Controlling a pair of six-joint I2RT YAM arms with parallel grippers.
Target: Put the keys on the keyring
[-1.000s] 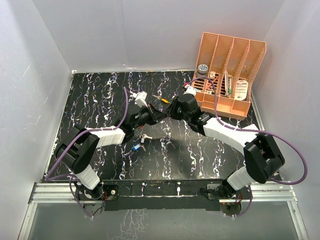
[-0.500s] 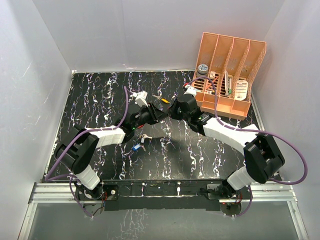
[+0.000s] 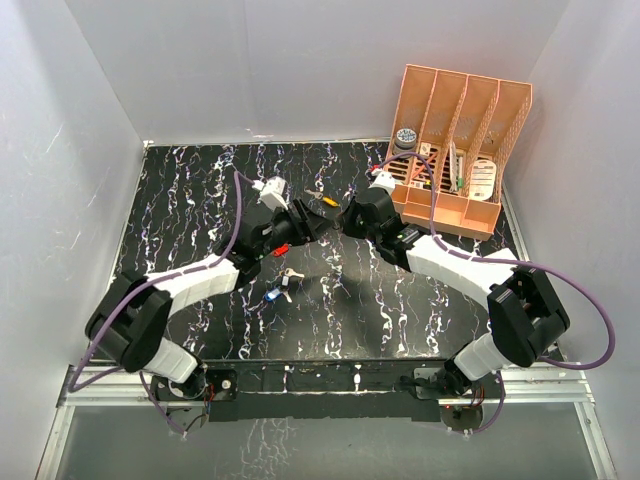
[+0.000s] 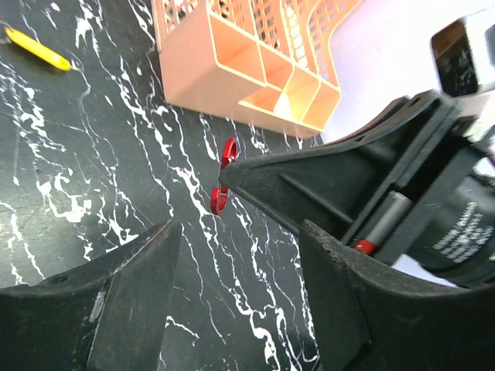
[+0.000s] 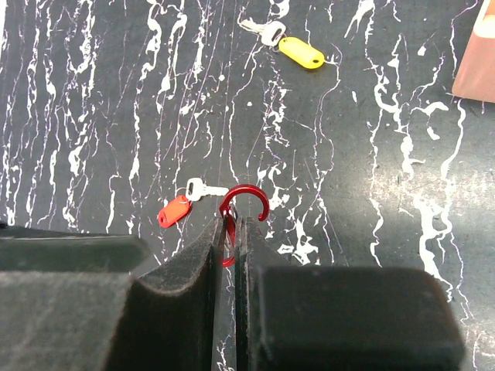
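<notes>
Hardly begun, by the look of things: not one key threaded yet. Thin red open-ended wire keyring (image 4: 219, 198) pinched edge-on in the clenched right gripper (image 5: 232, 232), hooked end jutting past the fingertips, apparently held off the black white-veined table (image 3: 180, 200). Left gripper (image 4: 241, 239) released, fingers spread with nothing between them, poised just beside the ring and facing it.

All four keys loose on the table. Small red-headed key (image 5: 174, 212) flat on the surface below the ring, nearest of the lot. Yellow-headed key (image 5: 302, 52) farther off, toward the back. Blue-headed key (image 3: 272, 295) and a pale silver key (image 3: 291, 273) side by side, nearer the arm bases. So, everything left to do: pick up each key, find its hole, slide it over the ring's open end.

Off to the right, a peach plastic slotted organiser (image 3: 500, 110) with a few items inside, too small to name; well apart from the keys, probably no hindrance. More likely trouble: both grippers crowded close together over the red-headed key, tiny keys lying flat and hard to pinch, and a narrow ring opening calling for careful aim.
</notes>
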